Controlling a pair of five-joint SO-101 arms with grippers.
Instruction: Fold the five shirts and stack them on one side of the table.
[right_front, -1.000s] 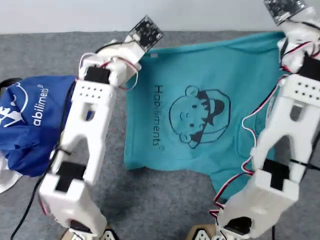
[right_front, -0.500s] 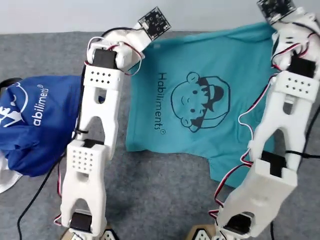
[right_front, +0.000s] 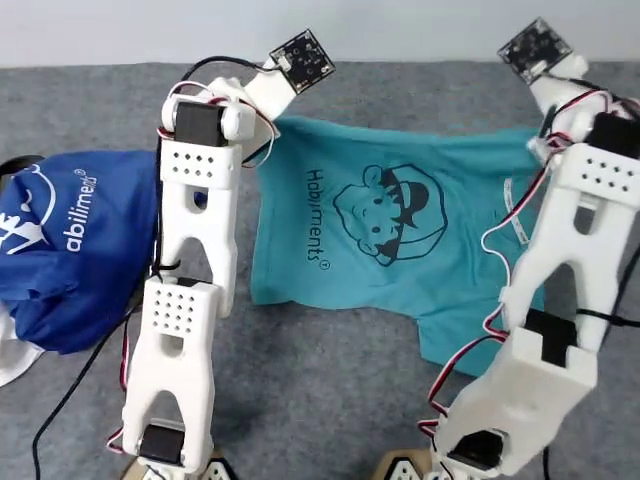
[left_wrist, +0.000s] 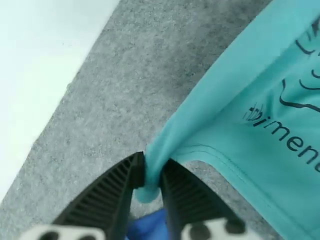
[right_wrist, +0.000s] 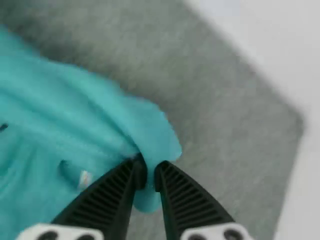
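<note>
High view, left to right: shows a bunched blue shirt at the left of the grey table, with a white cloth peeping from under it. Then shows the teal shirt, spread print-up between the two arms, far edge drawn taut.

Left wrist view: shows the left gripper pinched tight on one far corner of the teal shirt.

Right wrist view: shows the right gripper pinched likewise on the other far corner.

Step in hand, as judged: folding the far edge over toward the near hem. To do it well:
- Keep both corners level and the edge taut.
- Carry both arms at one pace.
- Lay the edge square on the near hem.
- Release only once the cloth lies flat.
- Steer clear of the blue shirt.
</note>
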